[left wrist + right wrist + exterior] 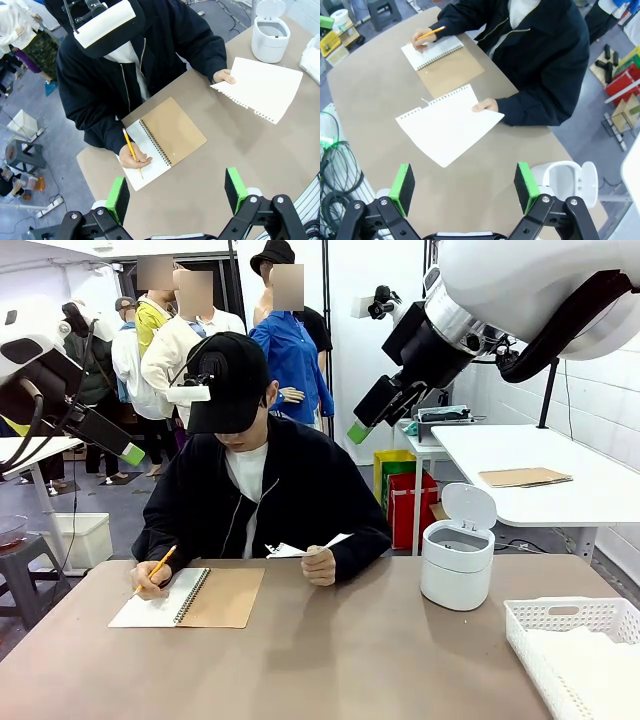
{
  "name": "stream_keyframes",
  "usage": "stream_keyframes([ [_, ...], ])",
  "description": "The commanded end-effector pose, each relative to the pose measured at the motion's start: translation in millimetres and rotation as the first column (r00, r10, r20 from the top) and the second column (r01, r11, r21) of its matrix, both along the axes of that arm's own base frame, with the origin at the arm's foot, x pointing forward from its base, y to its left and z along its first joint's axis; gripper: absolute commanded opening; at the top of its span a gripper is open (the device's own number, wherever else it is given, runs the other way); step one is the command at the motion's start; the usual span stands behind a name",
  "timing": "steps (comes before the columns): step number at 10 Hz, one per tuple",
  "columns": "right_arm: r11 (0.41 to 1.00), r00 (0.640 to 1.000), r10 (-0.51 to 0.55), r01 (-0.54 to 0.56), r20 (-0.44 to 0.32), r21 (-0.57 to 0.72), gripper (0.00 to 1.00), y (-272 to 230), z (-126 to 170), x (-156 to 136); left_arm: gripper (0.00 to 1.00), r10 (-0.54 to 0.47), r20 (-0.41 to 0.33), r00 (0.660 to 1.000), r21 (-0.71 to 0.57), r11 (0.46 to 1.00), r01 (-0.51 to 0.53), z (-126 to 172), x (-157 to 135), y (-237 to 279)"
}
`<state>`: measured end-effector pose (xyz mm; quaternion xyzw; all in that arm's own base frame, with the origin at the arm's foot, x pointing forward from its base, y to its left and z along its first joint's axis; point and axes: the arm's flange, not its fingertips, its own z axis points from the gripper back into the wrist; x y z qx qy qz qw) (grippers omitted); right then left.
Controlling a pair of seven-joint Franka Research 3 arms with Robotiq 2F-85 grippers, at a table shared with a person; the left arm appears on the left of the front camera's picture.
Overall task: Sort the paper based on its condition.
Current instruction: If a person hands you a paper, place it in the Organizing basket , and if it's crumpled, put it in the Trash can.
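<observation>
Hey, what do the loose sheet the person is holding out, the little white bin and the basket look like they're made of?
The loose sheet: thin matte white paper, judging by the torn spiral holes along one edge. The little white bin: probably smooth, slightly glossy plastic, with a moulded flip lid standing open. The basket: likely white moulded plastic, its walls a regular lattice of slots.

Worktop layout, person at the far side.
An open notebook (190,597) lay on the worktop (320,660) toward the robot's left, before the person. A loose sheet of paper (300,548) was held above the worktop just right of it. A lidded bin (457,560) stood farther right; a basket (575,650) sat at the near right corner.
</observation>
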<state>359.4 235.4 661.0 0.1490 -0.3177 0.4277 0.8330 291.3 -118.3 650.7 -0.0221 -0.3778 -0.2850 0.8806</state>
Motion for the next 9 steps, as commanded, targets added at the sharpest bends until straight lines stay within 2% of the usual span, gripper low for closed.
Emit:
stream_keyframes([
  [1,1.0,1.0,-0.002,0.002,-0.001,0.0,1.0,-0.7,-0.1,0.5,1.0,0.002,0.0,1.0,-0.003,1.0,-0.002,-0.2,0.4,0.2],
  [9,1.0,1.0,0.0,0.0,0.0,0.0,1.0,0.0,0.0,0.0,1.0,0.002,0.0,1.0,-0.003,1.0,-0.002,-0.2,0.4,0.2],
])
